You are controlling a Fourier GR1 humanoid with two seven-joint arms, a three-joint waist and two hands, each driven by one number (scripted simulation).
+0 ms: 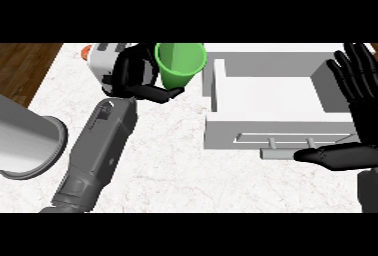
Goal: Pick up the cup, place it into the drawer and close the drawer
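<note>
At upper centre of the frame, the robot's left hand [136, 75] curls its fingers and thumb around a green cup [179, 64], holding it tilted above the marbled counter [177, 170], just left of the white drawer [269, 107]. That drawer stands open, its handle [291, 142] facing the lower edge. Along the right edge, the right hand [354, 115] is open, fingers straight and pointing up, thumb lying just beside the handle. A grey cylindrical container [29, 142] sits at left, and a white appliance [103, 62] shows behind the left hand.
</note>
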